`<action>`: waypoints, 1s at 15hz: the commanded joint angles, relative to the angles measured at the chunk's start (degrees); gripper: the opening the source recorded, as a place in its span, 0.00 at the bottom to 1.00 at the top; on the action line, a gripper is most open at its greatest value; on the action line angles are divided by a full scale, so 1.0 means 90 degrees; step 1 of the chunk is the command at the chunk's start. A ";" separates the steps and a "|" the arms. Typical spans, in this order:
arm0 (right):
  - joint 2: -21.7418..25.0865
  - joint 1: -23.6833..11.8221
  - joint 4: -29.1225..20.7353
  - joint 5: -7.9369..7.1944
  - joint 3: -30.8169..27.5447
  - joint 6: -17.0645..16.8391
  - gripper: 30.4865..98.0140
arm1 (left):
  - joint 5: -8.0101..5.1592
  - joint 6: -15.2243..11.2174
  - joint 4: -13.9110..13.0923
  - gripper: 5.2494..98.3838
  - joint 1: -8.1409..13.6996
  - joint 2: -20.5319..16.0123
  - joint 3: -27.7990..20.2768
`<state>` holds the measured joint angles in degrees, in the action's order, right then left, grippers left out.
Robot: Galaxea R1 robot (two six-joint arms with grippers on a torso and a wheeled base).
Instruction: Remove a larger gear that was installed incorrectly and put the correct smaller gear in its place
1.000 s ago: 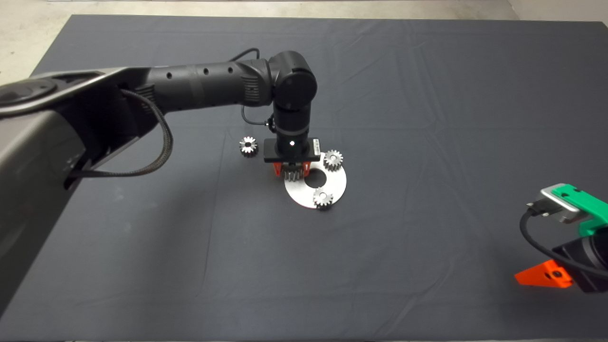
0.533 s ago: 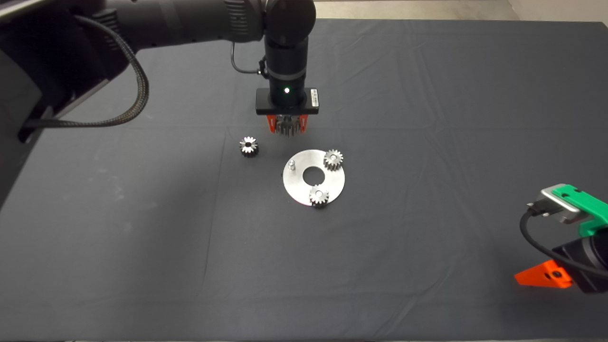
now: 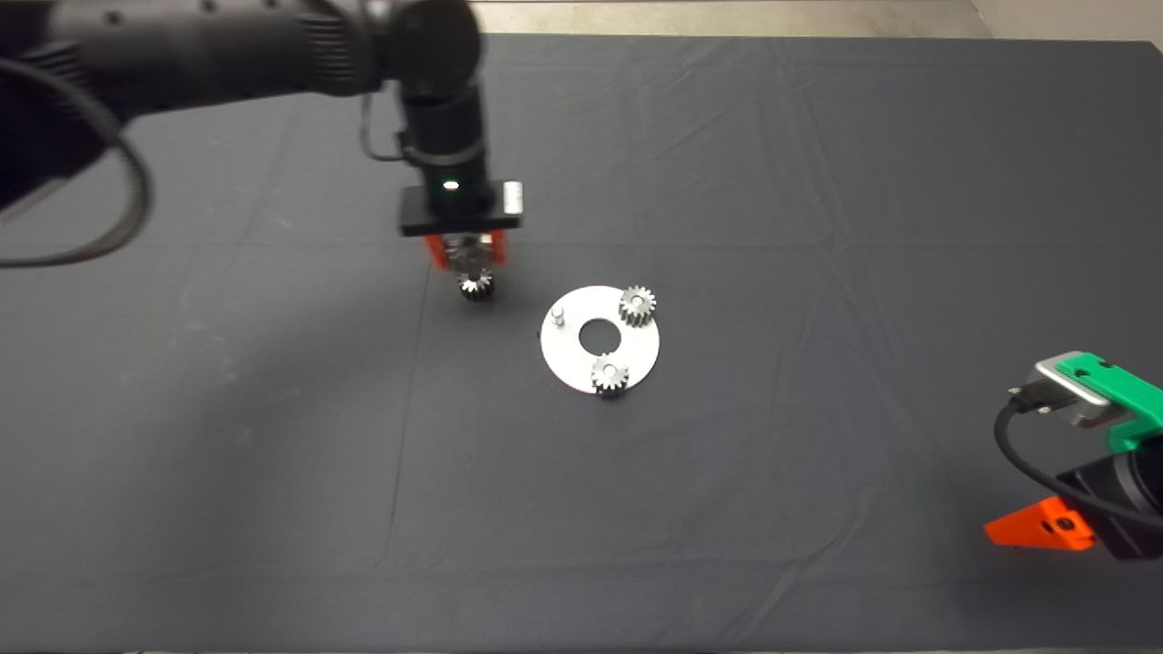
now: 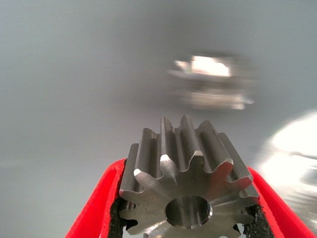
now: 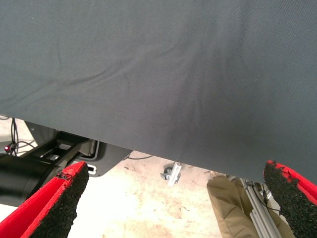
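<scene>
While clamped in left fingers [image 4: 99, 208], larger gear [image 4: 185, 183] seemingly above smaller gear [image 3: 476, 287].

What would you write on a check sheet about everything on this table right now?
Surface: dark mat, wrinkled, covers the table.
Job's things: larger gear held in the left gripper, up above the mat; smaller gear loose on the mat just under that gripper; round plate carries two small gears and one bare peg.
Clutter: nothing seen.
Grippers: left gripper shut on the larger gear, beside the plate; right gripper open, parked at the mat's lower right edge.
Cables: black cable at the right arm; braided cable on the left arm.
Surroundings: pale floor, a metal frame and a small wheel beyond the mat.
</scene>
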<state>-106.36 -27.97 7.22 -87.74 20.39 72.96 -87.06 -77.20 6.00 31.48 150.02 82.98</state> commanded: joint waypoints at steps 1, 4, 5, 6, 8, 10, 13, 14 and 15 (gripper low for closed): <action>-0.0033 -0.0106 -0.0177 -0.0563 -0.0041 0.0048 0.93 | -0.0386 -0.0055 -0.0100 0.43 0.0082 -0.0436 -0.0625; -0.0033 -0.0106 -0.0177 -0.0583 -0.0041 0.0048 0.93 | -0.0378 -0.0055 -0.0041 0.43 -0.0165 -0.0746 -0.0755; -0.0024 -0.0106 -0.0177 -0.0583 -0.0041 0.0048 0.93 | -0.0357 -0.0059 -0.0032 0.43 -0.0263 -0.0746 -0.0755; -0.0024 -0.0106 -0.0177 -0.0583 -0.0041 0.0048 0.93 | -0.0337 -0.0088 -0.0018 0.43 -0.0335 -0.0755 -0.0755; -0.0009 -0.0116 -0.0177 -0.0583 -0.0037 0.0048 0.93 | -0.0337 -0.0338 0.0311 0.43 -0.0495 -0.0824 -0.0809; 0.0006 -0.0116 -0.0177 -0.0573 -0.0041 0.0047 0.93 | -0.0344 -0.0338 0.0398 0.43 -0.0548 -0.0853 -0.0843; -0.0030 -0.0116 -0.0187 -0.0563 -0.0032 0.0044 0.93 | -0.0347 -0.0319 0.0408 0.45 -0.0548 -0.0814 -0.0804; -0.0033 -0.0116 -0.0187 -0.0563 -0.0032 0.0048 0.93 | -0.0356 -0.0309 0.0408 0.45 -0.0541 -0.0775 -0.0768; -0.0033 -0.0116 -0.0184 -0.0563 -0.0032 0.0048 0.93 | -0.0356 -0.0299 0.0398 0.46 -0.0538 -0.0765 -0.0732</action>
<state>-106.67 -27.97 7.22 -87.71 20.42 73.12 -86.87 -79.85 9.28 25.55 142.92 76.15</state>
